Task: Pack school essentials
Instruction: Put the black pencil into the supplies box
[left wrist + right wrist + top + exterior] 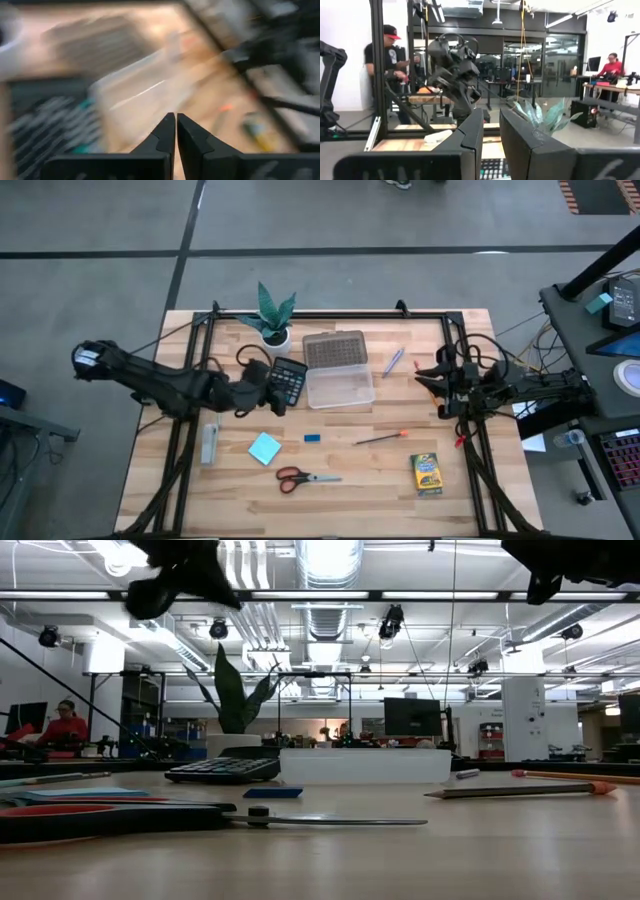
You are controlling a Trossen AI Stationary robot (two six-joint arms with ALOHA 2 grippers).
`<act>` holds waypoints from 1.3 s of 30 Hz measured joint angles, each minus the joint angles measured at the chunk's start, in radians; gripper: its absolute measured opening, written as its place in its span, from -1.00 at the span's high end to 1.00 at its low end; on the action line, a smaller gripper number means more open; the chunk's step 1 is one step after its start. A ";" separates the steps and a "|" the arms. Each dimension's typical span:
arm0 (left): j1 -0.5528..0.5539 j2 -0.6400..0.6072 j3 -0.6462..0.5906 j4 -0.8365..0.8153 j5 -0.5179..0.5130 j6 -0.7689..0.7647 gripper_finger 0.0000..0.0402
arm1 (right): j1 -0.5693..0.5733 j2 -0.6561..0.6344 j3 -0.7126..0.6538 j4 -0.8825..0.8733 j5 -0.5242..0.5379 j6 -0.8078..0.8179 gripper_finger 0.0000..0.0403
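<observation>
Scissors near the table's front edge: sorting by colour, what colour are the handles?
Red handles on the metal-bladed scissors, clearest in the high view.

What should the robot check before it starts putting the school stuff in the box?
1. Clear box open, with its grey lid off behind it: ok.
2. Left gripper empty, fingers shut, above the calculator: not ok, must open before a pick.
3. Right gripper by the table's right edge, holding nothing: ok.
4. Scissors, note pad, eraser and crayon box lying apart on the table: ok.
5. Box already holding anything: no, it is empty.
</observation>
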 joint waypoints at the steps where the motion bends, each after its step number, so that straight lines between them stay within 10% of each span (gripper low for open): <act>1: 0.008 0.000 0.007 -0.093 0.006 -0.067 1.00 | 0.000 0.000 0.000 -0.005 0.000 0.006 0.73; 11: 0.192 -0.003 -0.066 -0.634 0.165 -0.436 1.00 | 0.000 0.000 0.000 -0.040 0.004 0.017 0.73; 26: 0.607 0.013 -0.272 -0.520 0.272 -0.160 1.00 | 0.000 0.000 0.000 -0.040 0.005 -0.009 0.73; 39: 0.680 0.141 -0.326 -0.465 0.308 -0.045 1.00 | 0.000 0.000 -0.001 -0.045 0.006 -0.009 0.73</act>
